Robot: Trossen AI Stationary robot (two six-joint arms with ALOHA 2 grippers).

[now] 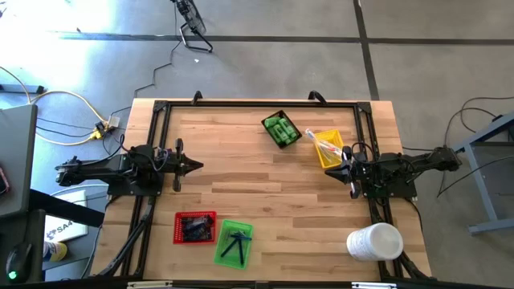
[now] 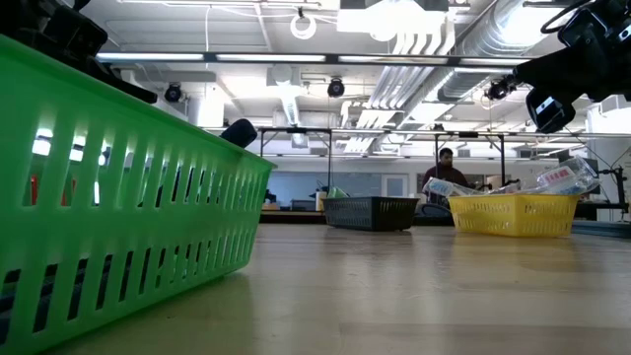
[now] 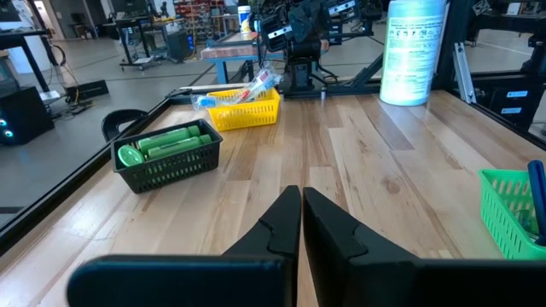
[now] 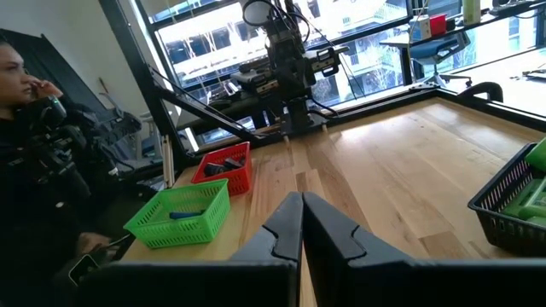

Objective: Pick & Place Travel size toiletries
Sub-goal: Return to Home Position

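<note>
High view: the green bottles [image 1: 281,128] are lying in the black tray [image 1: 299,134], the clear-wrapped sticks [image 1: 325,146] in the yellow tray [image 1: 331,163], the dark packets [image 1: 195,228] in the red tray [image 1: 178,227], and the thin dark pieces [image 1: 235,243] in the green tray [image 1: 221,255]. Both arms are resting folded low at opposite sides of the bench [image 1: 265,185]. The left end effector [image 1: 195,166] and right end effector [image 1: 332,171] are pointing inward, each pinched together and holding nothing.

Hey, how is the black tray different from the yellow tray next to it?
The black tray holds green bottles lying flat; the yellow tray holds clear-wrapped sticks poking over its rim. The yellow tray sits nearer the right gripper than the black tray. Both are small slotted trays.
</note>
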